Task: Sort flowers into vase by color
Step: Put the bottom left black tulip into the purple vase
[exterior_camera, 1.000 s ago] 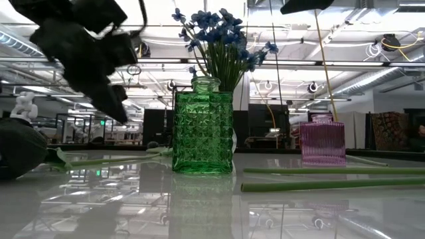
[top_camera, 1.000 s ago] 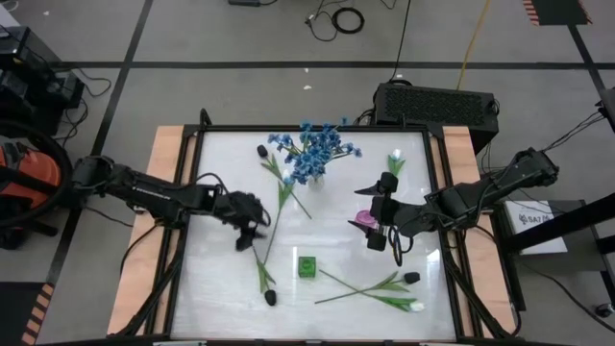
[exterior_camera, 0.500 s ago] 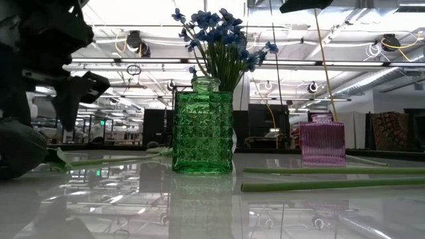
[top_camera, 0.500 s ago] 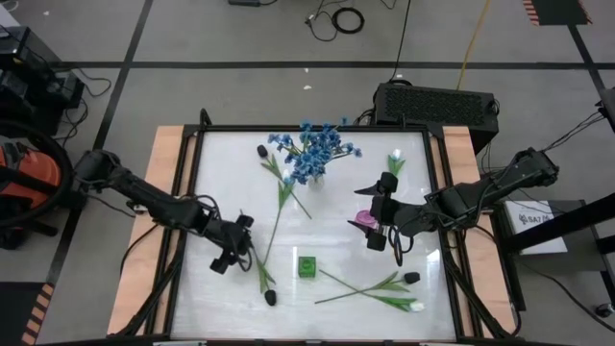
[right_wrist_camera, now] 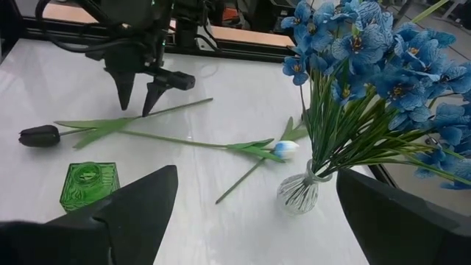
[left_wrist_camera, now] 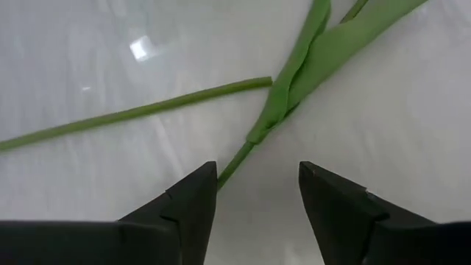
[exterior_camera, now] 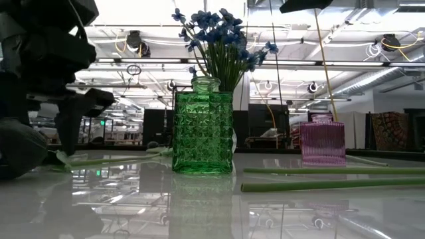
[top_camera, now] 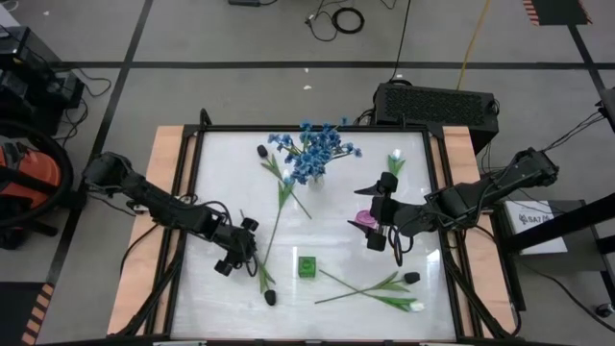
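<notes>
My left gripper (top_camera: 235, 254) is open and low over the table, fingers pointing down. In the left wrist view its fingers (left_wrist_camera: 257, 177) stand on either side of a green leafy stem (left_wrist_camera: 237, 162) without touching it. That stem belongs to a dark tulip (top_camera: 271, 298) lying flat. A second stem (left_wrist_camera: 147, 110) lies beside it. Blue blossoms (top_camera: 312, 154) stand in a clear vase (right_wrist_camera: 298, 195). A green vase (top_camera: 306, 266) and a purple vase (top_camera: 363, 220) stand upright. My right gripper (top_camera: 378, 231) is open, high above the table.
A white tulip (top_camera: 416, 307) and a dark tulip (top_camera: 411, 278) lie crossed near the near right corner. Another dark bud (top_camera: 261, 151) and a white tulip (top_camera: 394, 160) lie toward the far edge. A pale tulip (right_wrist_camera: 284, 149) lies by the clear vase.
My left gripper has moved toward the near edge and come down to the table, ending over the dark tulip's stem with its fingers pointing down. The flowers and vases have stayed where they were.
</notes>
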You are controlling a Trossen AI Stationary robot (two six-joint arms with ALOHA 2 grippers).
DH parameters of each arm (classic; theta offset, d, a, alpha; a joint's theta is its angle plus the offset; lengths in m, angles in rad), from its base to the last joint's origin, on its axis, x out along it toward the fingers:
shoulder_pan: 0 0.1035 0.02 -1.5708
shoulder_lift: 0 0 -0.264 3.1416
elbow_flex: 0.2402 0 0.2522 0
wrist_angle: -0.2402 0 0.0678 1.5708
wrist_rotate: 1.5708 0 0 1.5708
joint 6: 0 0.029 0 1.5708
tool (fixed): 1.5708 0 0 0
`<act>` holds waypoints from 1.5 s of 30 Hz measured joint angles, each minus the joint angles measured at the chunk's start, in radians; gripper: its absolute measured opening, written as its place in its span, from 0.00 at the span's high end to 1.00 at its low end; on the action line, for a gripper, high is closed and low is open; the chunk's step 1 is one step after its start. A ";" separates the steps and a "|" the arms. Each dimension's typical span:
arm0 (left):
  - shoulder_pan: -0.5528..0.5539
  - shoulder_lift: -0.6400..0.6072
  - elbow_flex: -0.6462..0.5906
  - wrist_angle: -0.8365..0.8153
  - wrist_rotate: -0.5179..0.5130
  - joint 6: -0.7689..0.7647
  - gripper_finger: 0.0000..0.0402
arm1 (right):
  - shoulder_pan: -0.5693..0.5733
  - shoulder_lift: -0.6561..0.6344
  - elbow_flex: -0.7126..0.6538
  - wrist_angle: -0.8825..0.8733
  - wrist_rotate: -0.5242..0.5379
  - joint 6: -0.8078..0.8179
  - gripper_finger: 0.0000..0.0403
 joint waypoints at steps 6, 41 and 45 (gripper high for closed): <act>0.000 0.035 0.000 0.030 -0.032 0.063 0.59 | 0.000 0.000 0.000 0.000 0.000 -0.007 0.10; -0.027 -0.203 0.156 -0.048 0.176 -0.074 0.99 | 0.000 0.000 0.000 0.011 0.000 -0.008 0.10; -0.051 -0.287 0.191 0.107 0.069 -0.035 0.99 | -0.001 0.000 0.000 0.046 0.001 -0.011 0.10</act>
